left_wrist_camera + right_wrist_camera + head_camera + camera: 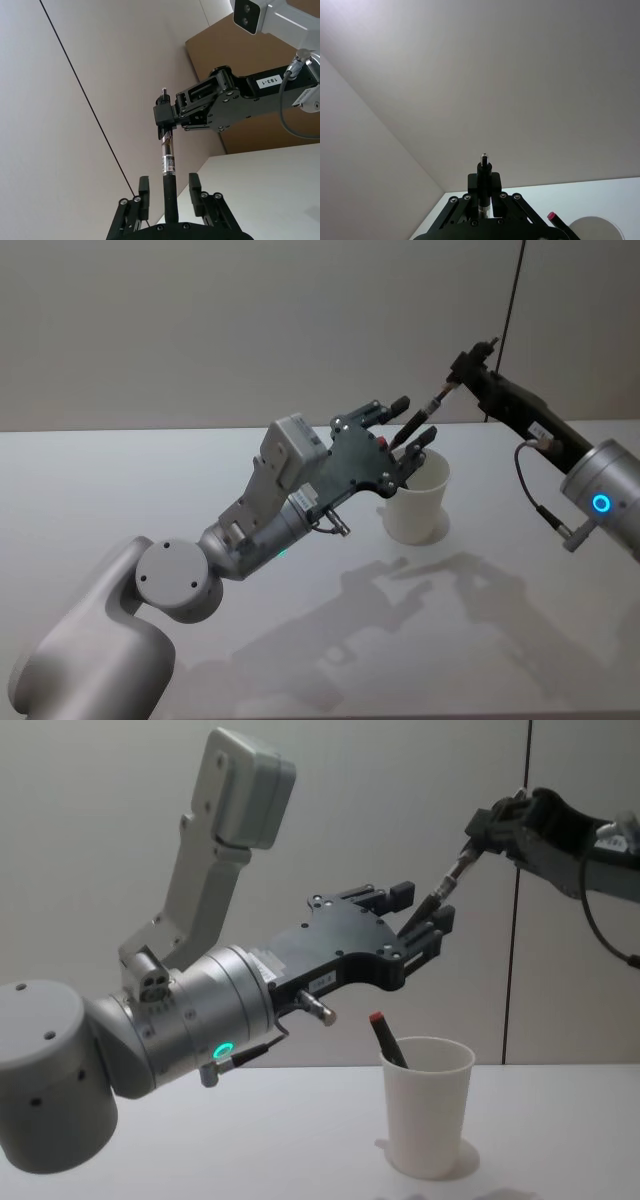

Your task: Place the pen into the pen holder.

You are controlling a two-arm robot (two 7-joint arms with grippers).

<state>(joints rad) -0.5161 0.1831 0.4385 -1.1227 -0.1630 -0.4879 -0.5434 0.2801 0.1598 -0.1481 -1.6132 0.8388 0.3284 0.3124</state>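
Cup (428, 1118): white paper, upright on the white table (520, 640); a red-capped pen (386, 1038) leans inside it.

Pen (168, 170): dark, slanted in the air above the cup, not yet in it.

Right gripper (165, 112): above and beyond the cup, clamped on the pen's upper end.

Left gripper (422, 910): just above the cup, fingers (144, 191) spread either side of the pen's lower end, apart from it, holding nothing.
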